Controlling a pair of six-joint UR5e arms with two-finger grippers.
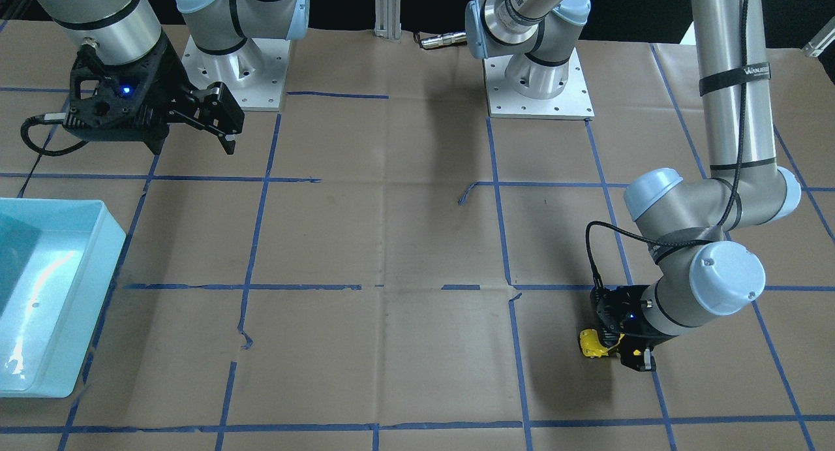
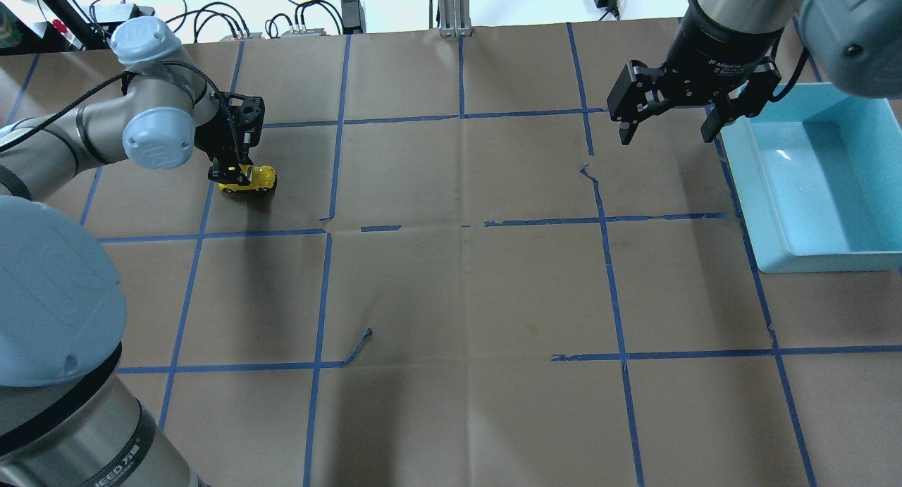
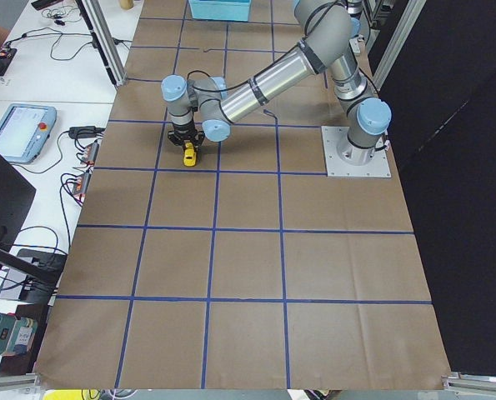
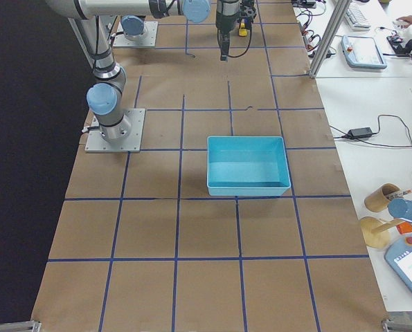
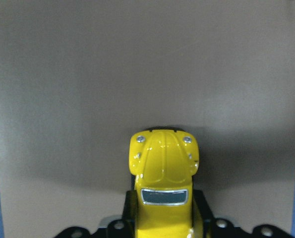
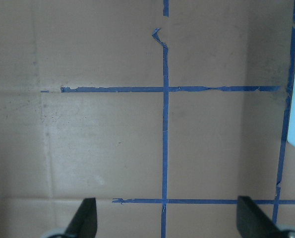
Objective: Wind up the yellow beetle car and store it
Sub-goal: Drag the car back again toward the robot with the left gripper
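Car [image 2: 254, 179] sits wheels-down at upper left of the overhead view, left gripper [image 2: 235, 174] clamped on its body, likely for winding, while right gripper [image 2: 665, 135] hangs wide open, empty, beside tray [image 2: 810, 261].

Right tool [image 6: 167, 221] spread wide over blue tape grid [image 6: 164, 129].

The left arm [image 1: 730, 111] and right arm [image 1: 104, 20] are silver tubes with pale blue joint caps and black seam rings, on square silver base plates [image 1: 574, 105] with screw holes. A black cable [image 1: 744, 40] and lettered black strap [image 1: 734, 77] mark the left arm. The left gripper [image 2: 231, 175] and right gripper [image 2: 664, 136] are black, each with a blue light.
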